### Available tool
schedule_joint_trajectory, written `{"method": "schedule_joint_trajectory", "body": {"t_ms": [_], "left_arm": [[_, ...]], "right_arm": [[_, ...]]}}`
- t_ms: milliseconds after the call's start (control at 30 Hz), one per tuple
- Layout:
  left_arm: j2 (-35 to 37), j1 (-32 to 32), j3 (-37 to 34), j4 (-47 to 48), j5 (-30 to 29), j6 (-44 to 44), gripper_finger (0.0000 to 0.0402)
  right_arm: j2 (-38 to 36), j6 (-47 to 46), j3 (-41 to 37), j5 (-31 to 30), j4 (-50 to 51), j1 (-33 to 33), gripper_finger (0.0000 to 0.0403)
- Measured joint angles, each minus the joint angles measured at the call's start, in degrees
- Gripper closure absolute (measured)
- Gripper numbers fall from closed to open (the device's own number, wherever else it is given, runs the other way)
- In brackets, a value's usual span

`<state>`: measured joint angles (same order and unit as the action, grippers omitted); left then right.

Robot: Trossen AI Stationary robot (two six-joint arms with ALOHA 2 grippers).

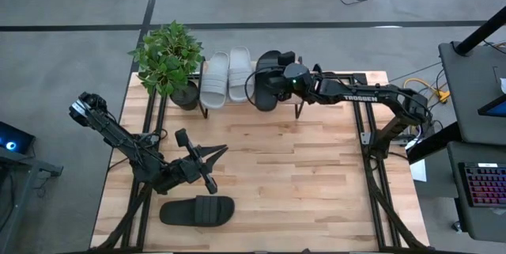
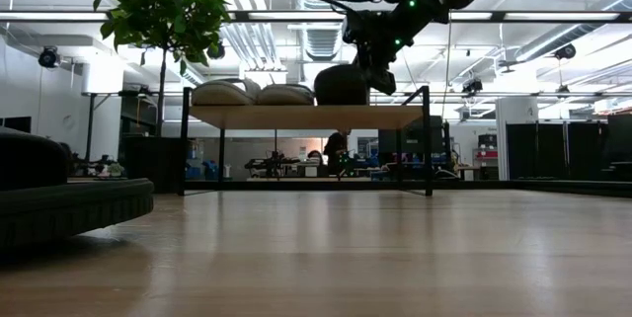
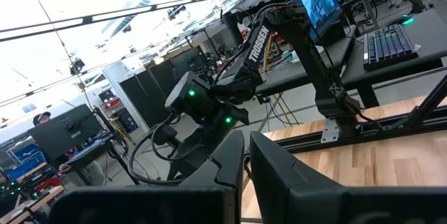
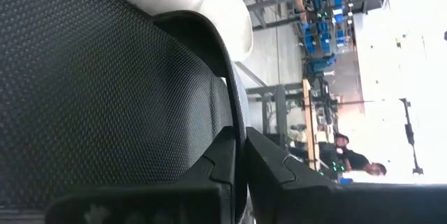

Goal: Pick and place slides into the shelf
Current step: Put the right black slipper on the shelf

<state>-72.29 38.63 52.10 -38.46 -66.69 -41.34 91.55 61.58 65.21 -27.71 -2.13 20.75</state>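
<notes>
Shelf: I take the shelf (image 1: 332,77) at the table's far edge as my landmark; its light top board carries everything placed so far.
Grey slides: two, lying side by side on the shelf top, the grey pair (image 1: 224,76) toward the end nearest the plant (image 1: 168,58).
Black slide on shelf: one black slide (image 1: 267,81), just beside the grey pair on their far-from-plant side, partly under my right arm.
Black slide on table: one black slide on the table (image 1: 197,210), well apart from the shelf, at the near edge by the left arm.
Count: four slides in all, two grey and two black (one shelf, one plant).
Right gripper: the right gripper (image 1: 277,80) is over the shelf, its fingers (image 4: 220,165) pinched narrow on the rim of the black slide there; I cannot tell whether the slide already rests fully on the board.
Left gripper: the left gripper (image 1: 207,159) hangs over the middle of the table, between shelf and last slide, fingers (image 3: 230,165) pressed together and holding nothing.
Progress: by my judgement three of four are at the shelf; what is left is letting go of this one and fetching the last black slide.
</notes>
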Motion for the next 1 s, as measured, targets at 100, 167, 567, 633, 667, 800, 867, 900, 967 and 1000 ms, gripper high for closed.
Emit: {"method": "schedule_joint_trajectory", "body": {"t_ms": [100, 167, 567, 633, 667, 800, 867, 900, 967, 1000], "left_arm": [[0.00, 0.00, 0.00, -0.02, 0.01, 0.00, 0.0391], [-0.01, 0.00, 0.00, -0.02, 0.01, 0.00, 0.0391], [0.00, 0.02, -0.02, -0.02, 0.01, 0.00, 0.0391], [0.00, 0.02, -0.01, -0.02, 0.01, 0.00, 0.0391], [0.00, 0.01, -0.01, -0.02, 0.01, 0.00, 0.0391], [-0.02, 0.01, 0.00, -0.02, 0.01, 0.00, 0.0391], [0.00, 0.00, 0.00, -0.02, 0.01, 0.00, 0.0391], [0.00, 0.00, 0.00, -0.02, 0.01, 0.00, 0.0391], [-0.01, 0.02, -0.02, -0.02, 0.01, 0.00, 0.0391], [0.00, 0.02, 0.00, -0.02, 0.01, 0.00, 0.0391]], "right_arm": [[0.00, 0.18, 0.00, 1.30, -0.02, -0.08, 0.0391], [0.00, 0.56, 0.00, 1.47, -0.08, 0.27, 0.0391], [0.00, -1.28, -0.01, 7.21, -0.12, 1.92, 0.0391], [0.00, -1.11, -0.02, 7.68, 0.14, 1.97, 0.0391], [0.00, -1.17, -0.05, 8.24, 0.19, 1.97, 0.0391], [0.02, -2.10, -0.09, 9.45, 0.02, 2.01, 0.0391], [0.03, -2.67, -0.10, 9.53, 0.08, 2.01, 0.0391], [0.04, -2.90, -0.12, 9.55, 0.13, 2.01, 0.0391], [0.04, -3.08, -0.13, 9.58, 0.25, 2.01, 0.0390], [0.04, -3.08, -0.15, 9.58, 0.31, 1.99, 0.0390]]}}
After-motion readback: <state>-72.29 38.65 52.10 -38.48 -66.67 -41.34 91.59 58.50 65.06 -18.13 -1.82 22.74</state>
